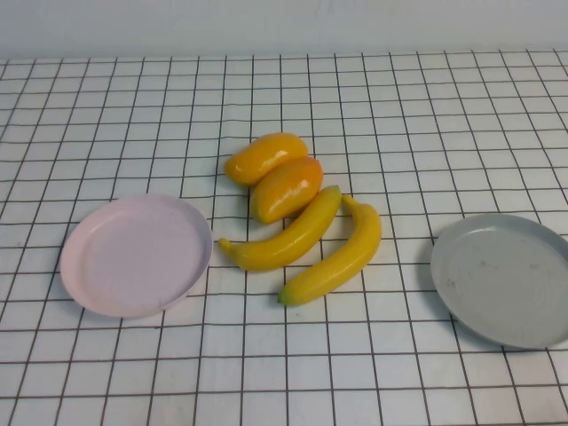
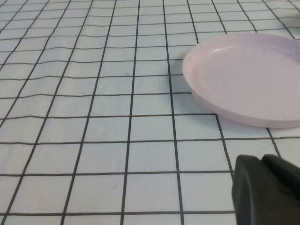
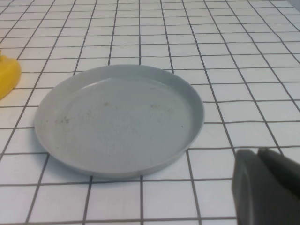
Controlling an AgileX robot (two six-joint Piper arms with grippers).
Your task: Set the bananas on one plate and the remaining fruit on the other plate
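Two bananas point(image 1: 288, 235) point(image 1: 342, 257) lie side by side at the table's middle. Two orange-yellow oval fruits point(image 1: 264, 158) point(image 1: 286, 188) lie just behind them, touching each other. The pale pink plate point(image 1: 133, 257) sits empty on the left, and it also shows in the left wrist view point(image 2: 243, 79). The grey plate point(image 1: 506, 280) sits empty on the right, and it also shows in the right wrist view point(image 3: 117, 117). My left gripper point(image 2: 262, 159) is shut and empty, near the pink plate. My right gripper point(image 3: 257, 152) is shut and empty, near the grey plate. Neither gripper shows in the high view.
A white cloth with a black grid point(image 1: 284, 373) covers the table. A white wall point(image 1: 284, 27) runs along the far edge. A bit of yellow fruit point(image 3: 7, 77) shows at the edge of the right wrist view; I cannot tell which fruit.
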